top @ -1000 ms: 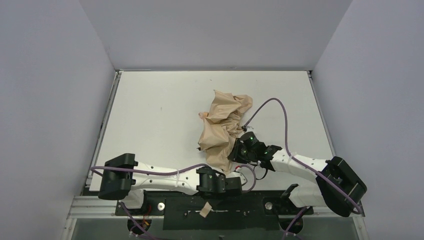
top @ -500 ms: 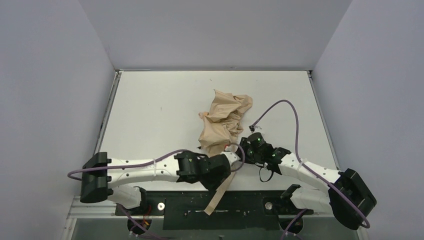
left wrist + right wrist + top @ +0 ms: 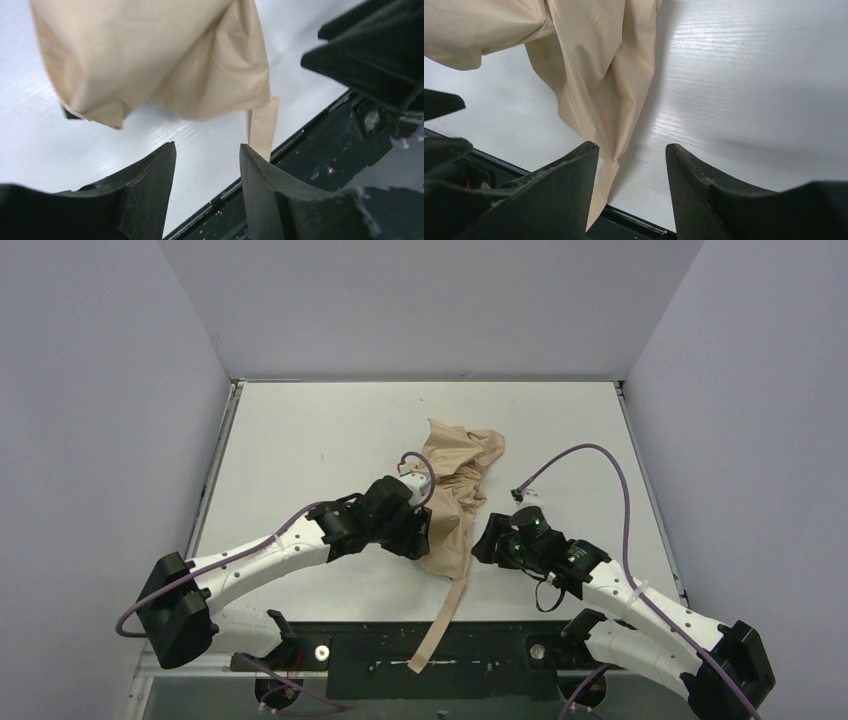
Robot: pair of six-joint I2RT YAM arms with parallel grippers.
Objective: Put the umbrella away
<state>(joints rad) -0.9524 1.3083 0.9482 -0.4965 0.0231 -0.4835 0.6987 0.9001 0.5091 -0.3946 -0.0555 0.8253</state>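
The umbrella (image 3: 455, 490) lies as a crumpled beige heap at the middle of the table (image 3: 300, 440), its strap (image 3: 440, 625) trailing over the near edge onto the black base rail (image 3: 500, 650). The left gripper (image 3: 418, 538) hovers just beside the fabric's left side, jaws parted and holding nothing; the right gripper (image 3: 483, 540) sits just beside its right side, jaws likewise apart and empty

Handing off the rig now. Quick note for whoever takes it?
Left gripper: jaws open, empty, left of the umbrella.
Right gripper: jaws open, empty, on its right.
The umbrella lies in a crumpled bundle in the middle of the table, strap trailing over the near edge.
Done: canopy collapsed.
Left: gather fabric, wrap strap, put it away.
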